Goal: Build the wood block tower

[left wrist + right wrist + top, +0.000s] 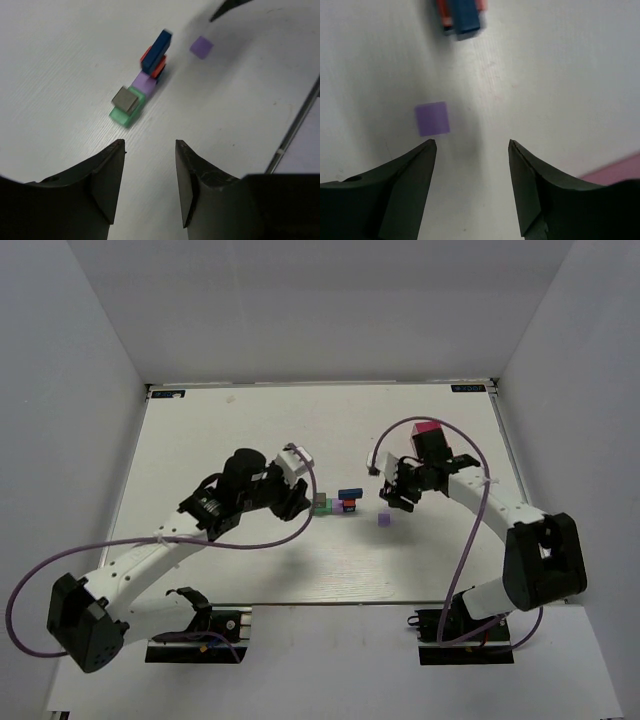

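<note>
Right gripper [472, 145], jaws apart and empty, hovers by the loose purple block [432, 118]; left gripper [149, 145], likewise apart, faces the tower [142, 85]; next, probably pinch that block squarely.

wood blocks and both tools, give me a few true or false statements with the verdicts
1. A dark blue block tops the wood block tower. True.
2. The right tool grips the lone purple block. False: the block lies free on the table and the tool is open.
3. The left tool is open and empty. True.
4. The brown block rests on bare table. False: it sits on the green block.
</note>
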Controlling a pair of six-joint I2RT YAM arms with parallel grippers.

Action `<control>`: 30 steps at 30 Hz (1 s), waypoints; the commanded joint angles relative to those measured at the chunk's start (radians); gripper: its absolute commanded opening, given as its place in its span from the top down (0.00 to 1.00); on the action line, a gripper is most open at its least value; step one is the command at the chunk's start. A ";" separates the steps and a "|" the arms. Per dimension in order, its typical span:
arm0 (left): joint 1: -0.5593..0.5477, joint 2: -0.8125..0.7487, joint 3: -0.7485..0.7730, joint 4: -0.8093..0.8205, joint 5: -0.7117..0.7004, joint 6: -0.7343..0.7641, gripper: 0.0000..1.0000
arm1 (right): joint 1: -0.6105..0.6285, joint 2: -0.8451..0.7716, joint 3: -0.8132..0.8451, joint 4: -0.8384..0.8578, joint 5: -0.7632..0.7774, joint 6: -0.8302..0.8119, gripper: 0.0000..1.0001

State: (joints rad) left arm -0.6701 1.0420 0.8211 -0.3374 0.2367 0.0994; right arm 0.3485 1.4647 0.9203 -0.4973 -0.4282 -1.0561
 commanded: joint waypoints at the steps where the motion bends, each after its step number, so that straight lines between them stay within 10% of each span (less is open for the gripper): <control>1: -0.040 0.108 0.128 0.055 0.198 0.023 0.45 | -0.026 -0.112 0.107 0.052 0.115 0.371 0.35; 5: -0.127 0.315 0.271 0.046 0.199 0.034 0.45 | -0.086 -0.185 0.149 0.048 0.137 0.626 0.48; 9: -0.238 0.475 0.415 0.006 0.155 0.080 0.42 | -0.141 -0.260 0.170 0.054 0.195 0.801 1.00; 30: -0.428 1.119 1.044 -0.329 -0.194 0.092 0.45 | -0.307 -0.468 0.091 0.201 0.221 0.975 1.00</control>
State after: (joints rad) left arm -1.0760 2.1357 1.7710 -0.5255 0.0814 0.2119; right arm 0.0544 1.0115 1.0168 -0.3405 -0.1719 -0.1036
